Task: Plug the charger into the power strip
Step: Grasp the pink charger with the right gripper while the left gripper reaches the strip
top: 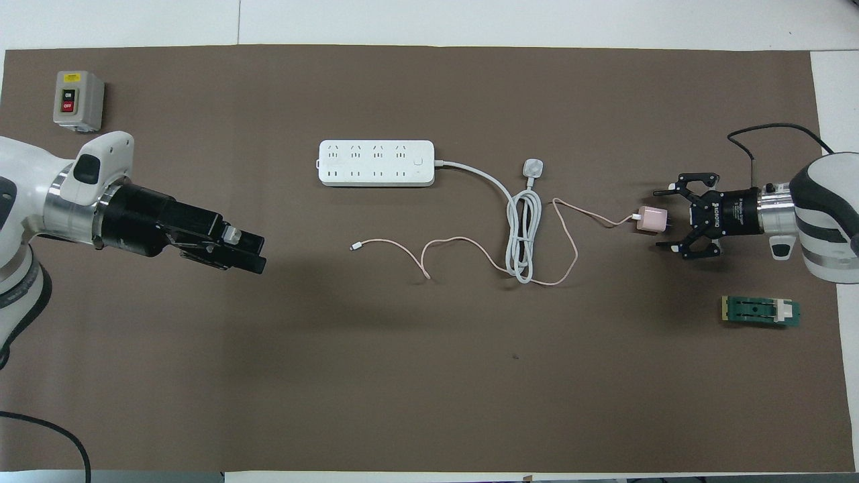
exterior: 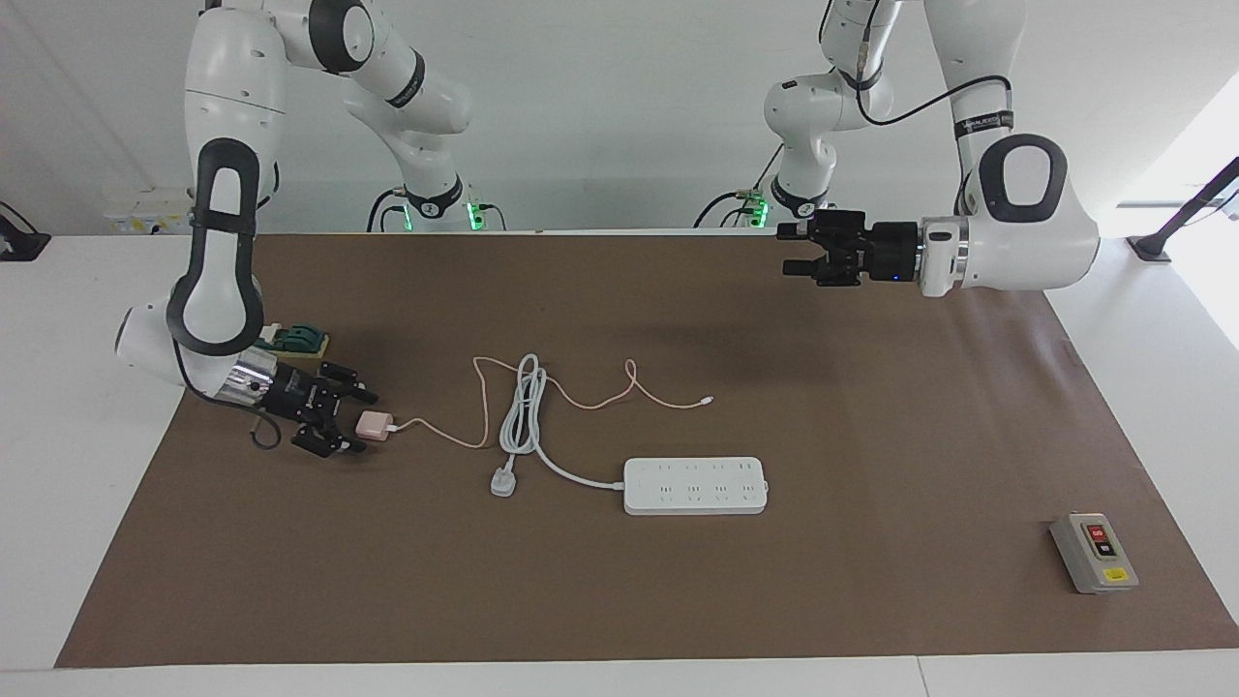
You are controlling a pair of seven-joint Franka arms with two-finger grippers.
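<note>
White bench (exterior: 58, 319) under a brown mat (exterior: 619, 600). On the mat: pink charger (exterior: 373, 425) with thin cable toward the right arm's end; white power strip (exterior: 695, 486) mid-mat, its coiled cord and plug (exterior: 502, 481) beside it; grey switch box (exterior: 1093, 553) at the left arm's end; green part (top: 760, 311) near the charger.

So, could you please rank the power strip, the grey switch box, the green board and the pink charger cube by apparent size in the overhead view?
1. power strip
2. green board
3. grey switch box, close to the board, so unsure
4. charger, clearly smallest
</note>
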